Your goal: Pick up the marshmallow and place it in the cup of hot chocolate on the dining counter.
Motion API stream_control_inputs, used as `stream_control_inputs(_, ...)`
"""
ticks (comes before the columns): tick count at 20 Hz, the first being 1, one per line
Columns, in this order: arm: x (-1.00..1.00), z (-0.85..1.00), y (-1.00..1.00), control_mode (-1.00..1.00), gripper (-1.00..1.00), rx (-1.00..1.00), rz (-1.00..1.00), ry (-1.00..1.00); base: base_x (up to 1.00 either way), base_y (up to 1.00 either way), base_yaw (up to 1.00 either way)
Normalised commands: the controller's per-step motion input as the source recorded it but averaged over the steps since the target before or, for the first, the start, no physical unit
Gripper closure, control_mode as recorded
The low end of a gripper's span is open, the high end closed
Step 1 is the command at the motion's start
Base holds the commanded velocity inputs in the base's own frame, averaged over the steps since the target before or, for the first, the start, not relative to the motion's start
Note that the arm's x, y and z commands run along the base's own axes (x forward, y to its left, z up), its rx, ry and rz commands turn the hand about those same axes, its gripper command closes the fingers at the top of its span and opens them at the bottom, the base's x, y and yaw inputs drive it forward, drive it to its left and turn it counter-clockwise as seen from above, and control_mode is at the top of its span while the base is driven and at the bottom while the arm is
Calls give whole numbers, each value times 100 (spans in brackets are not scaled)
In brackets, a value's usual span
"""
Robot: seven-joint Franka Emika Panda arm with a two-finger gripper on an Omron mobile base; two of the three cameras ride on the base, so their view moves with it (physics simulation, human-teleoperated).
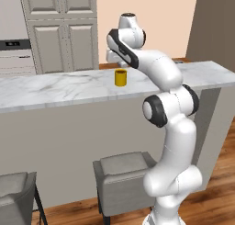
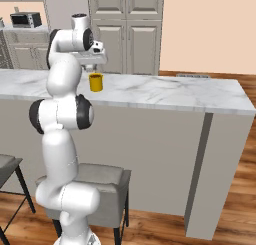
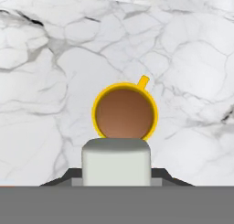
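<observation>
- Your gripper (image 3: 116, 182) is clamped on the marshmallow (image 3: 116, 162); in the hand view the white block sits between the dark finger tips.
- The marshmallow is carried in the air above the dining counter (image 1: 55, 88).
- The cup of hot chocolate (image 3: 124, 112) stands on the marble just ahead of the held block, brown drink showing, handle pointing away.

No readable text, labels, brands or numbers anywhere.
</observation>
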Motion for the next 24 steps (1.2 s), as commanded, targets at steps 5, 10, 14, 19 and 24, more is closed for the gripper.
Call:
stream_control_inputs(5, 38, -10, 0, -100, 100, 0, 0, 1, 0, 0, 0)
stream_control_inputs(10, 17, -6, 0, -100, 100, 0, 0, 0, 0, 0, 0)
stream_control_inputs(14, 0, -14, 0, -100, 100, 0, 0, 0, 0, 0, 0)
stream_control_inputs(19, 1, -23, 0, -100, 100, 0, 0, 4, 0, 0, 0)
stream_control_inputs(24, 3, -10, 0, -100, 100, 0, 0, 0, 0, 0, 0)
